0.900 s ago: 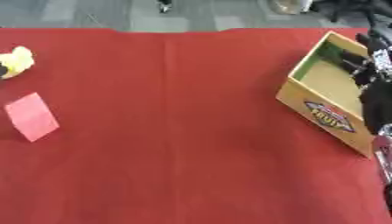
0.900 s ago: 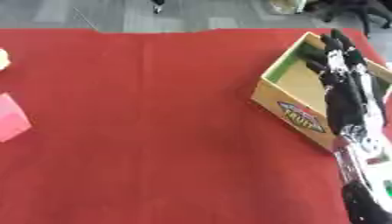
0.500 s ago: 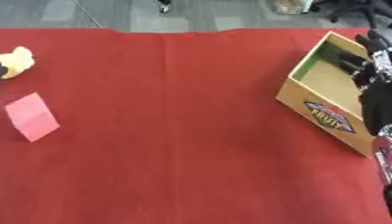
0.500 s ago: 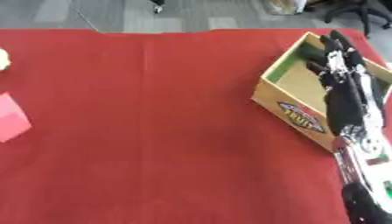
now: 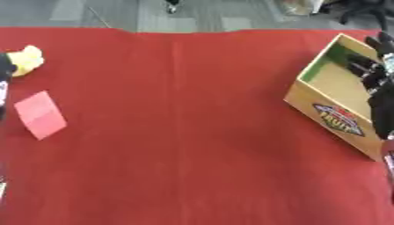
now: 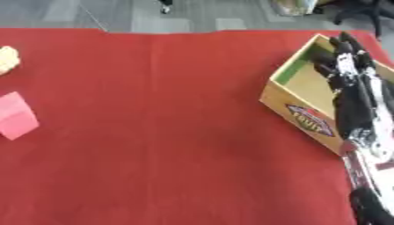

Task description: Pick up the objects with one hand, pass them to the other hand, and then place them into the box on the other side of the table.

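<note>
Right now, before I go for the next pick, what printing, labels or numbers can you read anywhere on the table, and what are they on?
Cardboard box: a red, yellow and blue logo on its outer side wall, large lettering reads "FRUIT".
Pink flat object: no print visible.
Yellow object at the far left: no print visible.
Red tablecloth: no markings.
Right robot hand over the box: no readable marks.

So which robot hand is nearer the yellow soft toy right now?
Left. The left robot hand sits at the table's left edge right beside the yellow soft toy; the right robot hand is across the table, over the cardboard box.
</note>
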